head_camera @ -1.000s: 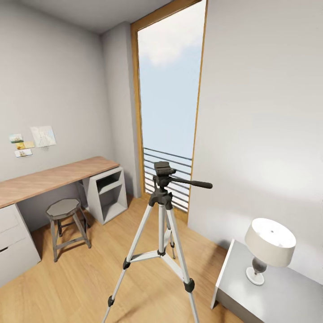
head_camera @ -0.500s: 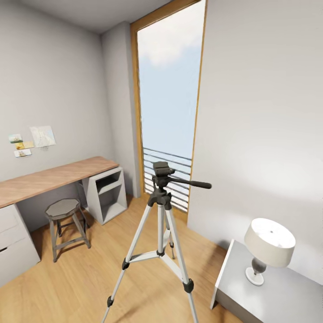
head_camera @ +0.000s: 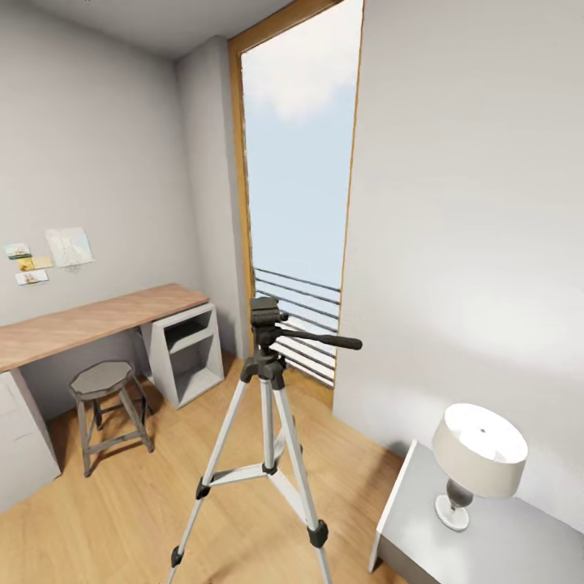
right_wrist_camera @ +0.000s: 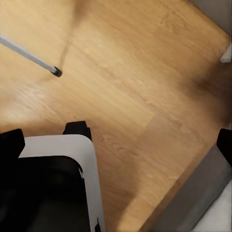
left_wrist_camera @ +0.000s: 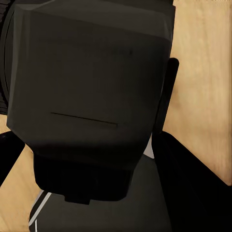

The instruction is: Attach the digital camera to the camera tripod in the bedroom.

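Note:
The camera tripod (head_camera: 266, 405) stands on the wood floor in the middle of the head view, silver legs spread, black head (head_camera: 264, 315) bare, pan handle pointing right. In the left wrist view, the digital camera (left_wrist_camera: 92, 82) is a big dark body close to the lens, with my left gripper (left_wrist_camera: 87, 121) shut on it; a black finger (left_wrist_camera: 166, 96) lies along its side. My right gripper (right_wrist_camera: 151, 133) hangs open over the plank floor, nothing between its fingers. One tripod leg tip (right_wrist_camera: 56, 72) shows beyond it.
A wood-topped desk (head_camera: 89, 320) and a small grey stool (head_camera: 101, 381) stand at the left wall. A grey nightstand (head_camera: 478, 535) with a white lamp (head_camera: 478, 454) sits at the lower right. The tall wood-framed window (head_camera: 296, 195) is behind the tripod. My white base (right_wrist_camera: 58, 159) shows below the right gripper.
The whole head view has shifted: tripod, desk and lamp now sit a little further left and lower in the picture, so the camera has moved. The tripod itself stands as before.

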Robot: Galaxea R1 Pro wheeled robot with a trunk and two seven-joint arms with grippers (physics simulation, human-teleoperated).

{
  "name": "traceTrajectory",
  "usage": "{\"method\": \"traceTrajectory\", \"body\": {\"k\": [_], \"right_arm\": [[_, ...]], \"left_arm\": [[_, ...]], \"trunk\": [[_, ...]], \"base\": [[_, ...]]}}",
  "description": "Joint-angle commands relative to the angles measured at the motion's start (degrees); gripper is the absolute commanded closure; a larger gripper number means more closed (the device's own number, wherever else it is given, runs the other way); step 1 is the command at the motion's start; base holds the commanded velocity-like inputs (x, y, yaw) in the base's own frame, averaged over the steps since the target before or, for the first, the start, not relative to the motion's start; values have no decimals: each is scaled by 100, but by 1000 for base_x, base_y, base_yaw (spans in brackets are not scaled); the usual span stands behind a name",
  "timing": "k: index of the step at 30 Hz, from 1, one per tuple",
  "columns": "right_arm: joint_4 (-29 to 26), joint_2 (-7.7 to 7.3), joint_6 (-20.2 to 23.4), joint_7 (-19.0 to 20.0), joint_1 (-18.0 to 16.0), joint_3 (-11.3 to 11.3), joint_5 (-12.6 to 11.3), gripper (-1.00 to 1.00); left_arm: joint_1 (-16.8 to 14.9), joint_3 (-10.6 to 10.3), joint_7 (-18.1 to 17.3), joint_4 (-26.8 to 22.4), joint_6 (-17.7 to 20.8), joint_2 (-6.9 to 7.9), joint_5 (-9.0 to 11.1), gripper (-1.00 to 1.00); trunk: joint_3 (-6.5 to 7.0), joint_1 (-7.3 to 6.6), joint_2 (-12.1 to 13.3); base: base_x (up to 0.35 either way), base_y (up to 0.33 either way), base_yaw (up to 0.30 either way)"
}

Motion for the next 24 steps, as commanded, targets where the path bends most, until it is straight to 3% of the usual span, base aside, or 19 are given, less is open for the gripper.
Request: {"method": "traceTrajectory", "body": {"k": [1, 24], "right_arm": [[15, -3, -11, 28, -8, 10, -56, -100], [15, -8, -20, 23, -8, 10, -56, -100]], "left_arm": [[-4, -50, 13, -1, -4, -1, 37, 100], [-4, -47, 16, -1, -4, -1, 37, 100]], "trunk": [[-8, 1, -6], [-8, 1, -6]], "base": [[49, -91, 185], [5, -10, 262]]}}
